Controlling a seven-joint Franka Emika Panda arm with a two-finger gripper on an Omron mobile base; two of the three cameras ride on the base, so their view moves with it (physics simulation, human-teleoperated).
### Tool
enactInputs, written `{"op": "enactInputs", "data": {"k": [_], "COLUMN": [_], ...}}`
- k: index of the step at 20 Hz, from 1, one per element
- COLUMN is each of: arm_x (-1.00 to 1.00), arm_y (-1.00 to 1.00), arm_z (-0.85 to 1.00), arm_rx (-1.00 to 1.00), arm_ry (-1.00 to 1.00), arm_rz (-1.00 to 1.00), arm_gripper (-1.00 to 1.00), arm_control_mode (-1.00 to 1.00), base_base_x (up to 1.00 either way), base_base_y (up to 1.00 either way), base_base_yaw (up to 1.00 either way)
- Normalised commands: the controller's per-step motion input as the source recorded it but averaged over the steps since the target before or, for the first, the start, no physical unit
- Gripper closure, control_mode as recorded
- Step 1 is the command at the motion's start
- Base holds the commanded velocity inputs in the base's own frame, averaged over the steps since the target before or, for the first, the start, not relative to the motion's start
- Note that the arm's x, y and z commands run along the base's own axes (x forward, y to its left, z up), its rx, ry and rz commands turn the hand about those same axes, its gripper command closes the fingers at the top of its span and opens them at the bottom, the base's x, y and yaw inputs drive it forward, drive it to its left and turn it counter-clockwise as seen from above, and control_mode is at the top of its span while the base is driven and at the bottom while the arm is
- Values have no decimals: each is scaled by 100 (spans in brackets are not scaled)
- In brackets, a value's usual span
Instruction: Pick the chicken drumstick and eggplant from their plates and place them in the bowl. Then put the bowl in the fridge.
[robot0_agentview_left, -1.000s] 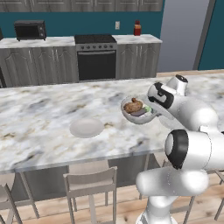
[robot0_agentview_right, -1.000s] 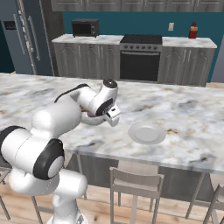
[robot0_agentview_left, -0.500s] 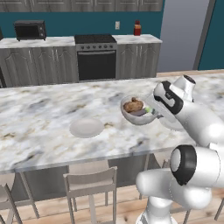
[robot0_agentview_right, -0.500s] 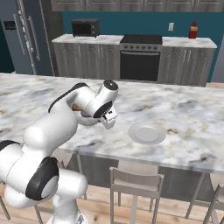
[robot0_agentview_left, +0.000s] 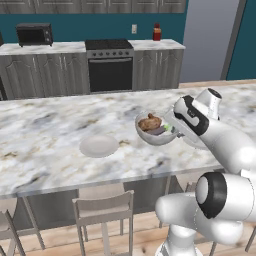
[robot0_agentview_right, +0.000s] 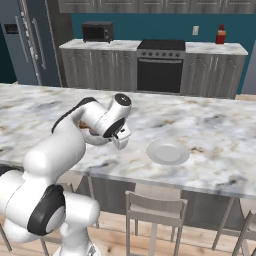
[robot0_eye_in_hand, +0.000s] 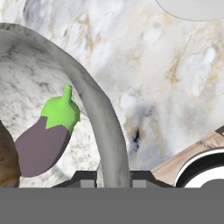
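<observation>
Fingers (robot0_eye_in_hand: 113, 178) pinch the bowl (robot0_eye_in_hand: 103, 127) rim between them, eggplant (robot0_eye_in_hand: 46, 135) inside it.

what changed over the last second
The arm drew its elbow back and down, while the gripper stayed shut on the bowl's rim, held above the counter. Drumstick and eggplant stayed in the bowl; the plate did not move.
</observation>
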Motion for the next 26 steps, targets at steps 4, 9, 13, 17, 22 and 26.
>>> {"op": "enactInputs", "data": {"k": [4, 9, 13, 17, 22, 26], "arm_x": [0, 0, 0, 0, 0, 0], "arm_y": [0, 0, 0, 0, 0, 0], "arm_z": [0, 0, 0, 0, 0, 0], "arm_rx": [0, 0, 0, 0, 0, 0], "arm_ry": [0, 0, 0, 0, 0, 0], "arm_rz": [0, 0, 0, 0, 0, 0], "arm_gripper": [100, 100, 100, 100, 100, 100], "arm_control_mode": [-100, -100, -100, 100, 100, 100], "base_base_x": [0, 0, 0, 0, 0, 0], "base_base_y": [0, 0, 0, 0, 0, 0], "base_base_yaw": [0, 0, 0, 0, 0, 0]}}
